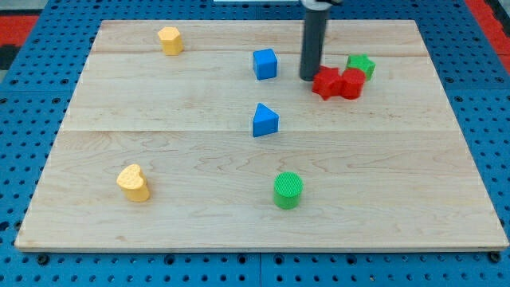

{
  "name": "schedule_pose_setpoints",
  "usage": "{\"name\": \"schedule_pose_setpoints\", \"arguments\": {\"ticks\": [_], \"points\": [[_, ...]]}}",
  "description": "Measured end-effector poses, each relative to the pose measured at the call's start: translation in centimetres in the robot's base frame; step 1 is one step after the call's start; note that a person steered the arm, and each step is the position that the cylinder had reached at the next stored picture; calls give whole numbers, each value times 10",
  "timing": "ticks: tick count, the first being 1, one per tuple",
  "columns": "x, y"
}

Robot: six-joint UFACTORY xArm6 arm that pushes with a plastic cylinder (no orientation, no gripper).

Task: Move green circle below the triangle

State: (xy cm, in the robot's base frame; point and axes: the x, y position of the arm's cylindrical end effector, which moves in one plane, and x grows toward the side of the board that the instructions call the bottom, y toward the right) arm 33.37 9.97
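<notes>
though it holds nothing, my tip (308, 77) rests just beside a red block (325, 83).

You are looking down at a pale wooden board (199, 159) made of planks laid side by side, the seams running across the view from left to right. The grain is light and evenly lit, with only soft, short shadows on it. Around the board on every side you see a blue pegboard surface (32, 255), dotted with regular rows of small dark holes. At the view's top corners, a red patch (16, 20) shows at the left and another at the right; what they belong to you probably cannot tell from this angle. No walls or windows show.
</notes>
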Motion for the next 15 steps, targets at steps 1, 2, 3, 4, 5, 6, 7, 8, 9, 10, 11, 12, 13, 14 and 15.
{"name": "schedule_pose_setpoints", "arguments": {"ticks": [1,2,3,4,5,6,7,8,9,10,11,12,13,14,15], "points": [[4,-25],[47,0],[110,14],[160,7],[216,-3],[225,-48],[236,-62],[238,-78],[223,-78],[191,-31],[219,-27],[242,-55],[249,-111],[249,-146],[233,-115]]}}
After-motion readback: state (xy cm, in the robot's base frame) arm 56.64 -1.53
